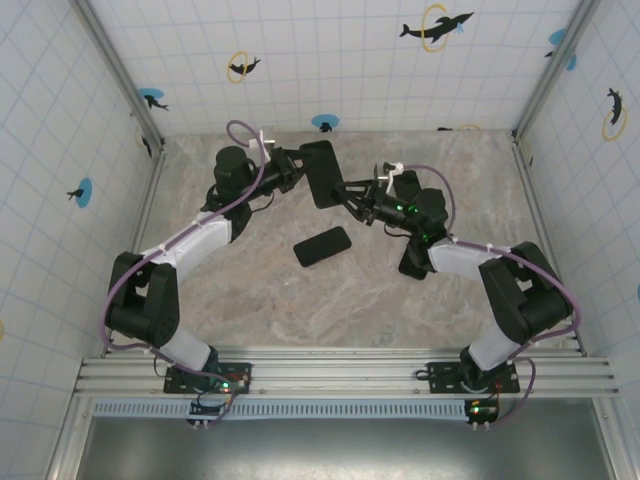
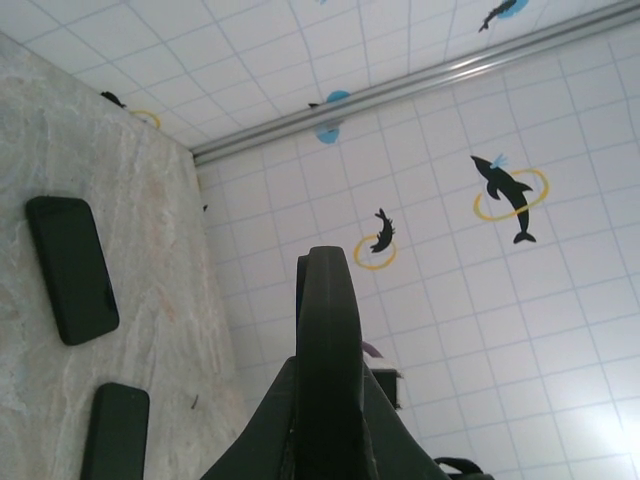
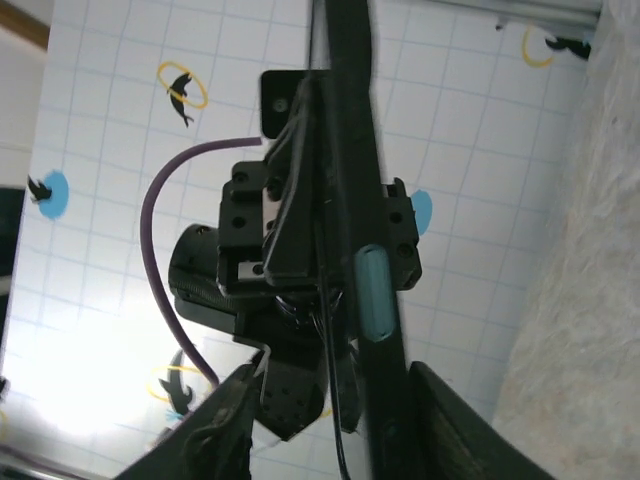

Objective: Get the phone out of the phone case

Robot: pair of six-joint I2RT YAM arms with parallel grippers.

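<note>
— Marbled tabletop (image 1: 250, 300), white tiled walls (image 1: 330, 60), dolphin decals (image 1: 437, 25) scattered over them. Where does the phone case sit?

— Off the table, raised between the two arms near the back. From above, the phone case (image 1: 320, 172) is a dark rectangle with its broad face toward the overhead camera. The left gripper (image 1: 299, 168) is clamped on its left edge.

— Does another view confirm that grip?

— The left wrist camera looks at the case edge-on. A thick dark rim rises straight out of the closed fingers (image 2: 262, 435), which press it from both sides.

— And the right gripper?

— From above, the right gripper (image 1: 346, 190) sits at the case's lower right corner. Its own camera gives the detail: the two fingers (image 3: 232, 420) stand apart and the case's narrow edge runs between them. There is a clear gap on one side; whether the other finger touches the edge cannot be told. A pale blue-grey tab (image 3: 370, 290) sits on that edge. The left gripper's black body and a purple cable (image 3: 160, 230) lie behind it.

— Is the phone inside?

— That cannot be told. A flat dark slab (image 1: 322, 246) lies on the marble in front of the held case, well apart from it. The left wrist view shows that slab too, and adds a second dark slab (image 2: 115, 432) near it. Whether either is a phone or an empty case cannot be told.
</note>
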